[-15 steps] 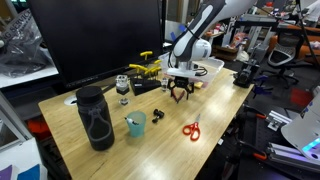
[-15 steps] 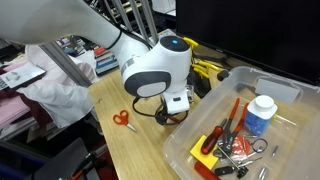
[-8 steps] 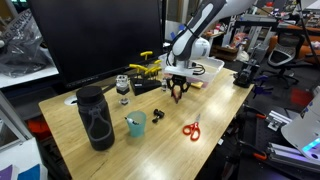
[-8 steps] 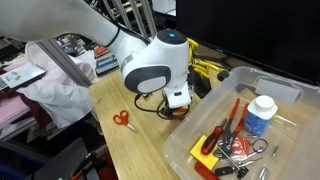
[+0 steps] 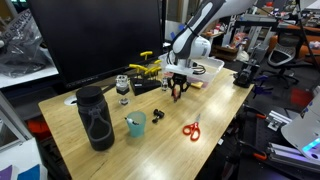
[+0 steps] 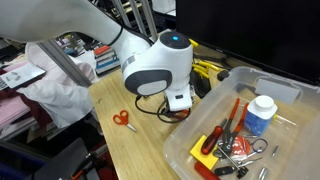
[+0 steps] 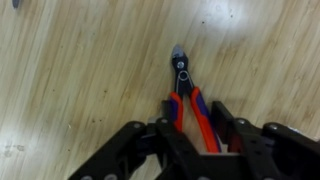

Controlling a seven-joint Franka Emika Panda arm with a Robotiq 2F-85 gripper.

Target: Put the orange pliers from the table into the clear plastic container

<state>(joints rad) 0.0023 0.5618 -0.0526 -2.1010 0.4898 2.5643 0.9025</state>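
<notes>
The orange pliers (image 7: 188,98) lie on the light wood table (image 7: 70,80), dark metal tip pointing away from the wrist. Their red-orange and blue handles run back between my fingers. My gripper (image 7: 195,125) is shut on those handles, one dark finger (image 7: 163,128) pressed against each side. In an exterior view the gripper (image 5: 178,92) points straight down at the table near its far end. The clear plastic container (image 6: 243,76) stands just beside the gripper (image 6: 173,112), with several tools and a white bottle (image 6: 260,113) in it. The wrist partly hides the pliers in both exterior views.
Orange scissors (image 5: 191,128) lie near the table's edge, also seen as scissors (image 6: 123,119). A teal cup (image 5: 136,124) and a tall black bottle (image 5: 95,117) stand at the near end. A yellow-and-black set of T-handle hex keys (image 5: 148,68) lies behind the gripper, in front of a dark screen.
The fingers stood spread wide over the pliers a second ago; they have since closed in on the handles. The arm has hardly moved.
</notes>
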